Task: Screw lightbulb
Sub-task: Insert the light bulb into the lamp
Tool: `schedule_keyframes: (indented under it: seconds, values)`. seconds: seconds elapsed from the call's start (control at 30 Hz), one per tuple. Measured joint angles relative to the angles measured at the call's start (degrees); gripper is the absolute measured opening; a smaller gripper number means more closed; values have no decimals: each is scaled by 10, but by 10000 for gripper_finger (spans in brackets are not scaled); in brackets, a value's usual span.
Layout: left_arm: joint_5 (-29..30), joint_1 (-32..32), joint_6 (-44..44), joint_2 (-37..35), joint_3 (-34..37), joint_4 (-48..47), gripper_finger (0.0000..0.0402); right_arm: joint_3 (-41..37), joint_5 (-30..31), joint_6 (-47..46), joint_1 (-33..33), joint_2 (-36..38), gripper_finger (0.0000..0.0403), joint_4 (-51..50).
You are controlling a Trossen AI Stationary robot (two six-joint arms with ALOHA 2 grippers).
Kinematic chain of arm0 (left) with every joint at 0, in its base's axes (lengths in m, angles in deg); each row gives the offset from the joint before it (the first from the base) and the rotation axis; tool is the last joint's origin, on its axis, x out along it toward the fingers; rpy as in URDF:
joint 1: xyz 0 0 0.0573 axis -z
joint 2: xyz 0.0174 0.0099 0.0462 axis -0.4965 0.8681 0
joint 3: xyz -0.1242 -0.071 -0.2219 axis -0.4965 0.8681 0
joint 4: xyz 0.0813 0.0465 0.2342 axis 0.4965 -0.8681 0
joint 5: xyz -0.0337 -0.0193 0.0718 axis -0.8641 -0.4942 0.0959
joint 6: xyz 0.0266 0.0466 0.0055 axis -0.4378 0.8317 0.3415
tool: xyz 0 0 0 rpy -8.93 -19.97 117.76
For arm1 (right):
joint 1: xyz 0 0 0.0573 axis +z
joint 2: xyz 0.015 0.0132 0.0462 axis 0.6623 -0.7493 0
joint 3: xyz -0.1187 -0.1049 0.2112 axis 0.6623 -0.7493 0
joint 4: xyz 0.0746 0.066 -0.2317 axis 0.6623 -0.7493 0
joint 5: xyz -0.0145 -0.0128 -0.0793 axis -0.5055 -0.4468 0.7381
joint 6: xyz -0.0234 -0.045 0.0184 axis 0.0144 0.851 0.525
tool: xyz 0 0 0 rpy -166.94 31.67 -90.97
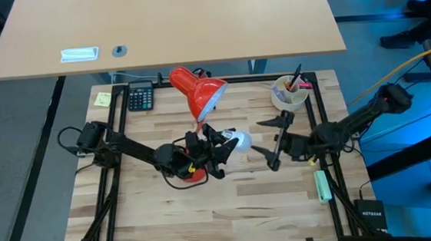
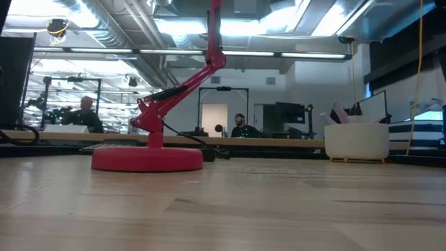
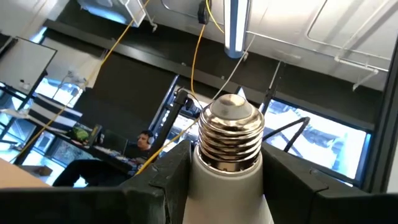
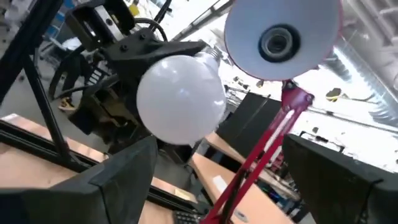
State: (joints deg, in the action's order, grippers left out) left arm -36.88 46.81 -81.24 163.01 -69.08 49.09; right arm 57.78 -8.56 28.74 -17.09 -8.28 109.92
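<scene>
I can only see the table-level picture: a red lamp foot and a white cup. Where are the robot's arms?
Observer: Above your view. From overhead, the left tool holds the lightbulb over the middle of the table, close under the lamp shade.
Visitor: Which way does the bulb point?
Observer: The left wrist camera shows its silvery screw base pointing away from the tool, with a finger on each side of the white neck.
Visitor: Is it in the lamp already?
Observer: No. The right wrist camera looks into the shade and the socket is empty. The right tool waits open just beside the bulb, holding nothing.
</scene>
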Motion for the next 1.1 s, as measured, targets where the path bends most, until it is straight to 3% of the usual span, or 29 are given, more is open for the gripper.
schedule_keyframes:
  seconds: [0.23, 0.67, 1.1]
  values:
    - [0, -3, 0, 0, 0, 10, 156, 48, 9, 42, 1, -77, 349, 13]
    - [0, -2, -25, 0, -1, 14, 162, 113, 5, 137, 0, -139, 349, 47]
    - [-4, 2, -24, 0, -1, 32, 163, 137, 67, 191, 2, -173, 349, 92]
